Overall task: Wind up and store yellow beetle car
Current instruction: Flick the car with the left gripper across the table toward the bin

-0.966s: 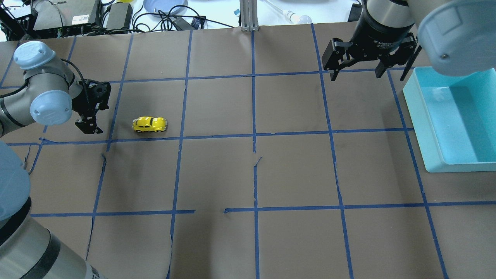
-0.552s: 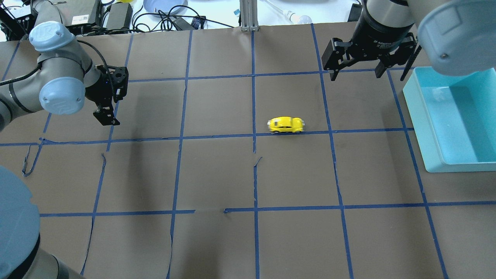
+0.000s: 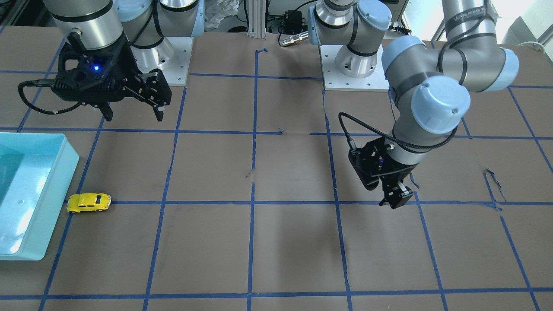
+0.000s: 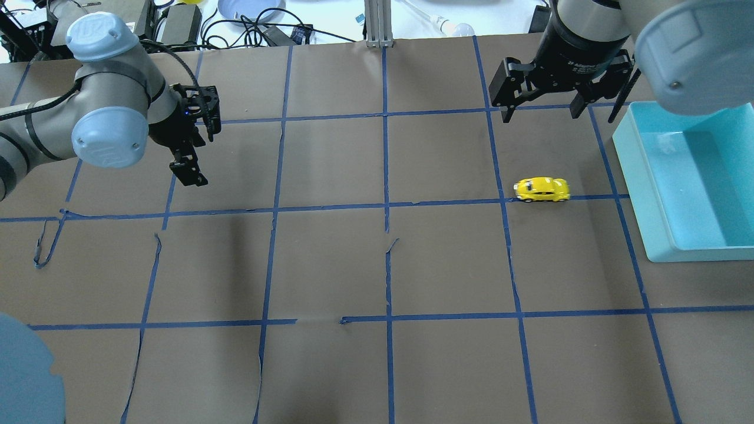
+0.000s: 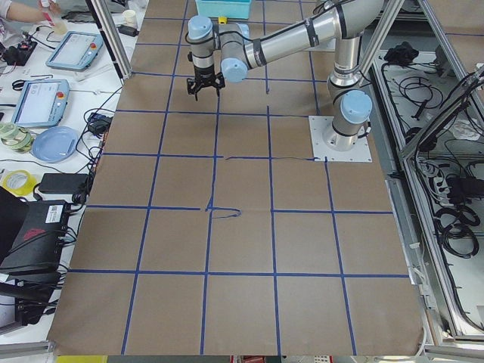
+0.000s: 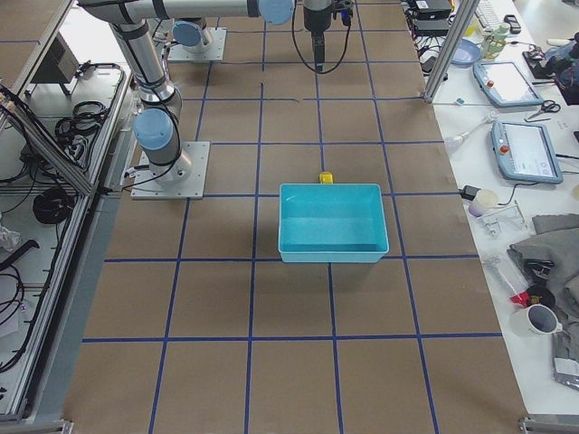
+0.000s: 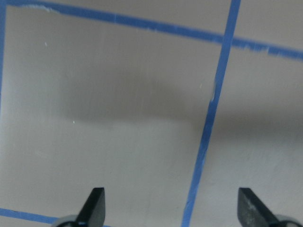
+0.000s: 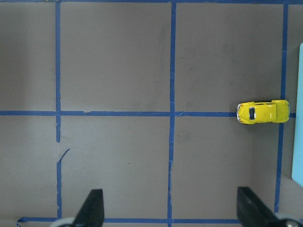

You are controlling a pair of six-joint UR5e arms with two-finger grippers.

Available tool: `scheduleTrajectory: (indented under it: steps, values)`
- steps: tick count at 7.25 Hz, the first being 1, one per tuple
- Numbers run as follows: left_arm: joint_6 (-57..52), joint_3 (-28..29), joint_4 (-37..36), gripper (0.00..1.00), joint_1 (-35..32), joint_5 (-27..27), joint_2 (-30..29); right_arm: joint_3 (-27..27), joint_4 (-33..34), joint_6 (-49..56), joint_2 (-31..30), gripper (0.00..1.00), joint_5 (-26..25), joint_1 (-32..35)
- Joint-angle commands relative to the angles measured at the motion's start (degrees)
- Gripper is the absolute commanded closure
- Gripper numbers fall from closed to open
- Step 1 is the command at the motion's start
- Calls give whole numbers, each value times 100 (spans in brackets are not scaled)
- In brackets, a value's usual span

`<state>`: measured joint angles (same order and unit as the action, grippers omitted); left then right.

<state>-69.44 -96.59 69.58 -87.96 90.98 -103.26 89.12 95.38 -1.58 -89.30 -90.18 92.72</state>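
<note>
The tiny yellow beetle toy car (image 4: 542, 189) has run across the brown paper-covered surface (image 4: 330, 265) from the left side to the right. A second ago it sat close to the left claw (image 4: 189, 172), then passed the middle. Now it stands on its wheels along a blue tape line, near the left wall of the pale turquoise plastic bin (image 4: 639, 200). It is not touching the bin and lies outside it.

Meanwhile the left claw has drawn away upwards. Its wrist view shows the fingers spread wide with only bare paper between them, so it is released and empty. The right claw (image 3: 134, 113) has kept its place, raised at the far right with fingers spread, holding nothing. Its camera looks down on the car.

This suggests the winding and letting-go are done and the car rolled under its own spring. Storing is what remains, and it looks like the right claw's job: come nearer over the car, pinch the small rounded body and lift it into the bin.

As for writing, the left arm's blue joint cap carries a "UR" mark. The upright arm tube in the front-facing view reads partly "UNIVERSAL". The white lettering on the right claw's wrist is too small to read.
</note>
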Motion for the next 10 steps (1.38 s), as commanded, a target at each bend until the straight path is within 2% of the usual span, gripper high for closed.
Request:
scheduleTrajectory:
  steps: [1, 2, 5, 6, 10]
  values:
    - [1610, 646, 1323, 8, -362, -114, 437, -9, -2, -9, -8, 0, -9, 0]
    - [2757, 937, 1852, 7, -371, -368, 577, -9, -11, -9, -34, 0, -9, -9]
    - [5545, 1090, 2139, 4, -380, -160, 1104, -61, -55, -9, -34, 0, -96, -9]
    - [6042, 1020, 2156, 3, -415, 15, 1271, -53, -29, -26, 0, 0, -97, -35]
    - [6108, 941, 2086, 3, -353, 175, 1563, -9, -72, -17, 80, 0, -52, -44]
